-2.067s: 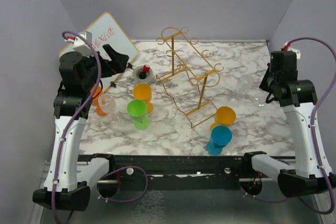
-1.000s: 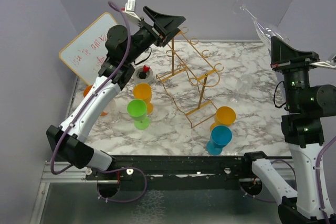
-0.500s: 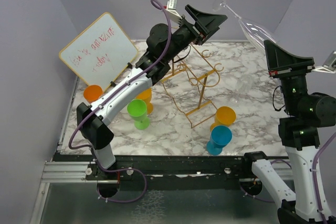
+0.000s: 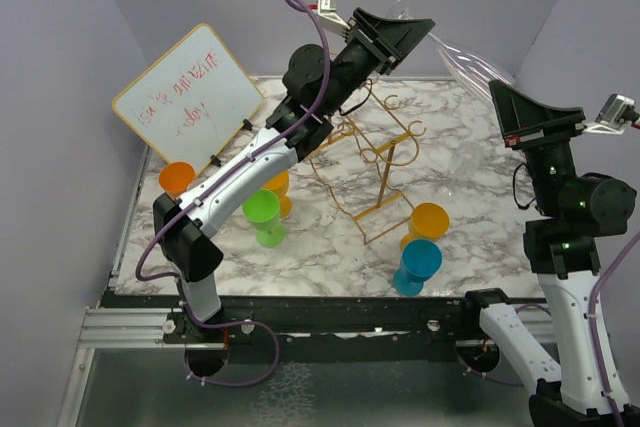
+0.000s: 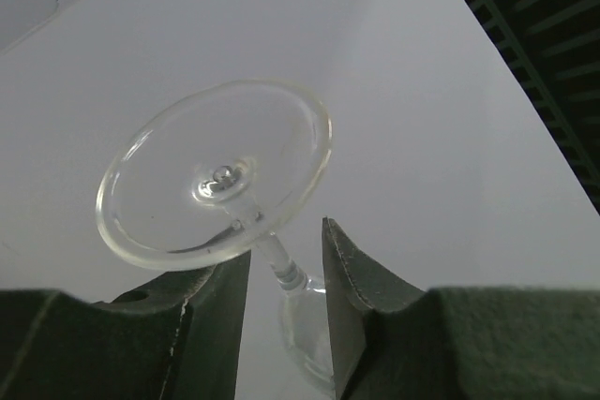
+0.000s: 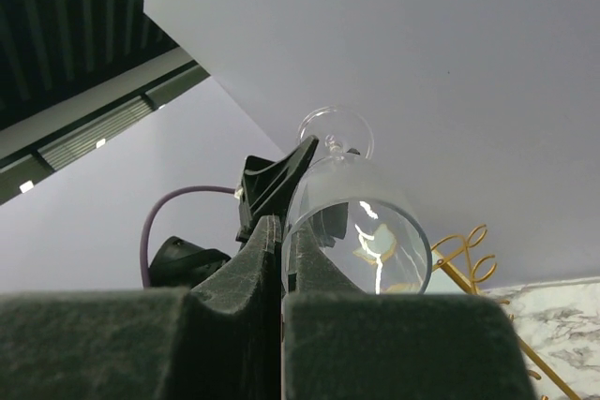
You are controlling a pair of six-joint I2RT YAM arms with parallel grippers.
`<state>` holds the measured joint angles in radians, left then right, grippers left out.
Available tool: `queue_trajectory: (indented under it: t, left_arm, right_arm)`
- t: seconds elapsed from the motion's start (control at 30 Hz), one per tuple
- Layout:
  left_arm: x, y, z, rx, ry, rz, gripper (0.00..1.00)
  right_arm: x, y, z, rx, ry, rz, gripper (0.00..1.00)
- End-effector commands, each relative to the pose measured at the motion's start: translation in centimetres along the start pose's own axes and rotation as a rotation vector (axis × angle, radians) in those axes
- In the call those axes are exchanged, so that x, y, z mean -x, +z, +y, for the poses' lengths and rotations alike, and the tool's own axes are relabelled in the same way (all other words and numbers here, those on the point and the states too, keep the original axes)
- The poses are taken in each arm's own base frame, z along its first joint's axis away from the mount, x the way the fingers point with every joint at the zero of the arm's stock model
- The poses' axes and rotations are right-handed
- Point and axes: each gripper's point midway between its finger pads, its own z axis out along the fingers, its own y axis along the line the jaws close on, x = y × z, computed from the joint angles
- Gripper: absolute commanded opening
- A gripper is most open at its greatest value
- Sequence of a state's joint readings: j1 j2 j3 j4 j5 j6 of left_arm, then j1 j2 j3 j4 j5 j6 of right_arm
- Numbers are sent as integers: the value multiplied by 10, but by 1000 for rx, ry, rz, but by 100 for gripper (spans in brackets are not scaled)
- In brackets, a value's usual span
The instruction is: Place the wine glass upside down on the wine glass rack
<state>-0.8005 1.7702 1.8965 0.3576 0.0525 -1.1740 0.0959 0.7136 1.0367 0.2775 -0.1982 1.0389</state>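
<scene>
Reaching higher than a moment ago, the left gripper (image 4: 418, 29) now straddles the stem of a clear wine glass (image 4: 465, 55), which the right gripper (image 4: 498, 95) holds in the air.

At far left a whiteboard (image 4: 190, 97) leans by the wall, with an orange cup (image 4: 177, 177) in front of it. The left arm stretches up and to the right, above a green cup (image 4: 262, 212) and a gold wire rack (image 4: 360, 152) standing upright on the marble table (image 4: 480, 197). In the left wrist view its jaws stand narrow on either side of the thin stem, close under the round foot; whether they press it cannot be told. The glass lies tilted, foot towards the left gripper and bowl towards the right, higher than the rack and apart from it. The right gripper is clamped tight on the bowl's rim. Lower down, a second orange cup (image 4: 430, 219) and a blue cup (image 4: 420, 262) stand near the table's front edge.
</scene>
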Motion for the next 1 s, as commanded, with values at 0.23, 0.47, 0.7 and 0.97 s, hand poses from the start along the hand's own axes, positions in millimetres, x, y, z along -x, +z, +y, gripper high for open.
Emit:
queue_trajectory:
  t: [0.23, 0.47, 0.7, 0.97]
  left_arm:
    - [-7, 9, -6, -50, -52, 1, 28]
    - [-11, 5, -10, -82, -9, 22, 0]
    - [21, -3, -20, -121, 75, 17, 0]
    - [103, -33, -16, -125, 132, 26, 0]
  right_arm:
    - [-6, -2, 7, 58, 30, 22, 1]
    - [-13, -1, 2, 61, 26, 51, 2]
    - [-21, -2, -8, 16, 7, 91, 55]
    - [-21, -5, -15, -18, -36, 87, 67]
